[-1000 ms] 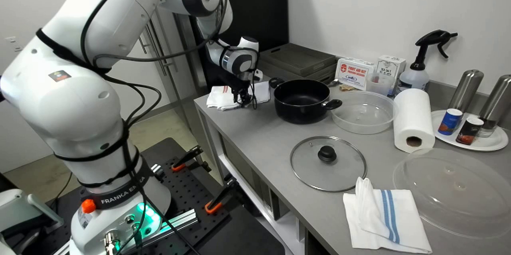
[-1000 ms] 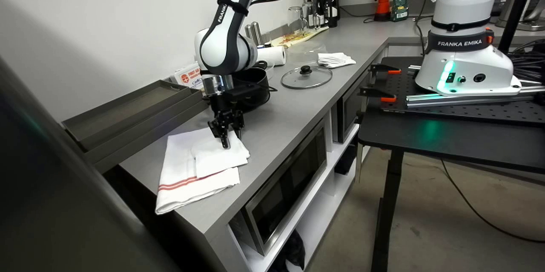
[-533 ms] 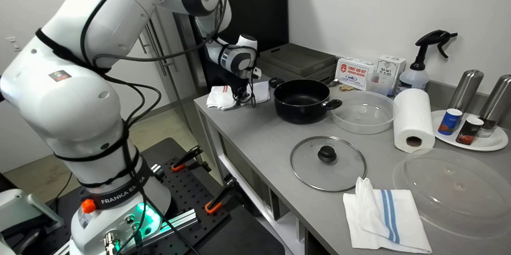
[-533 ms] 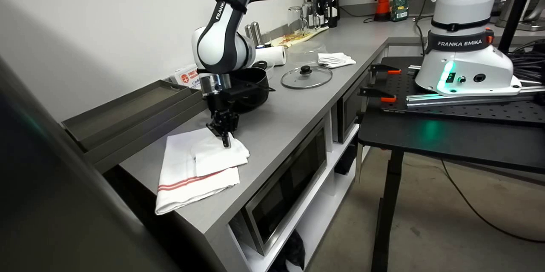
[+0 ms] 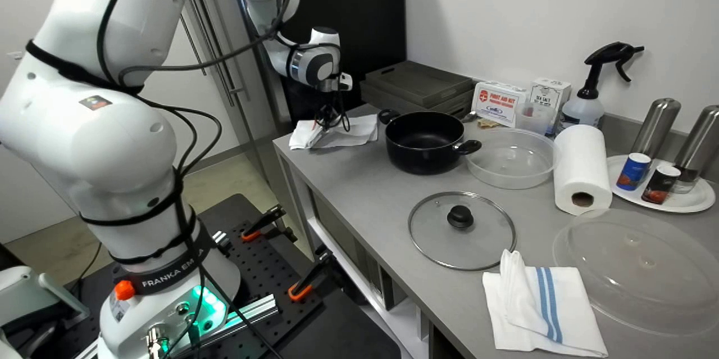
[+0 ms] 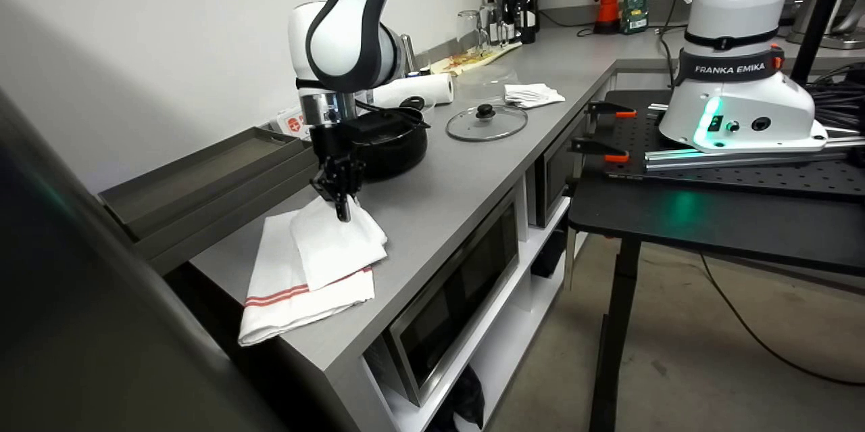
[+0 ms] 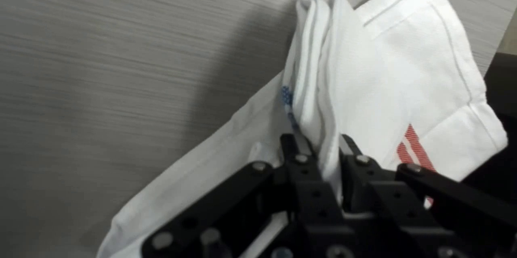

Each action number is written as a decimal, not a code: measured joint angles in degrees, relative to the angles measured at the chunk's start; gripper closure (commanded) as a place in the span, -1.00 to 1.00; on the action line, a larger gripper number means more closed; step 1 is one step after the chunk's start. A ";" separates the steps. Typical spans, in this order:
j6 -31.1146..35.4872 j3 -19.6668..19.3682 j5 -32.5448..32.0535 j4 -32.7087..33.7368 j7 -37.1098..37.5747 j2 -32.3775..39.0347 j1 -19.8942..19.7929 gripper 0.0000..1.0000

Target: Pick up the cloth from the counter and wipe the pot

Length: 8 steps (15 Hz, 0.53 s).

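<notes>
The white cloth (image 6: 340, 249) is at one end of the tabletop (image 6: 446, 205), near the pot (image 5: 415, 161); its gathered upper part rises to the hand (image 7: 322, 145), and the rest spreads over a red-striped cloth (image 6: 290, 310), a corner of which juts past the tabletop's edge. The hand is drawn close together with a thick fold pinched in it; in the wrist view that fold runs on beyond the grip and carries a small blue patch on its side. The hand points down, slightly tilted, low over the cloths. The arm (image 5: 107, 140) climbs from its base on a black bench (image 6: 709, 216), bends over high up and slopes down again. In an exterior view the wrist (image 6: 328, 107) and hand hide part of the pot, which stands upright and uncovered. Gray trays (image 5: 418, 82) are stacked by the wall (image 5: 505, 22) near both pot and cloth, a first aid box (image 5: 497, 101) just past them. Beyond the pot sits a clear plastic bowl (image 5: 508, 165), then a paper towel roll (image 5: 582, 168) on its side; a glass lid (image 5: 461, 230) lies flat nearby, with a blue-striped cloth (image 5: 542, 308) just beside it.
</notes>
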 measured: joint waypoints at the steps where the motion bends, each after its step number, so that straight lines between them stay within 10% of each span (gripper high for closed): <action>1: 0.75 -0.53 -0.31 -1.69 0.37 -2.21 0.98 0.93; 8: 2.15 -3.90 -2.95 -9.33 3.52 -13.06 4.07 0.93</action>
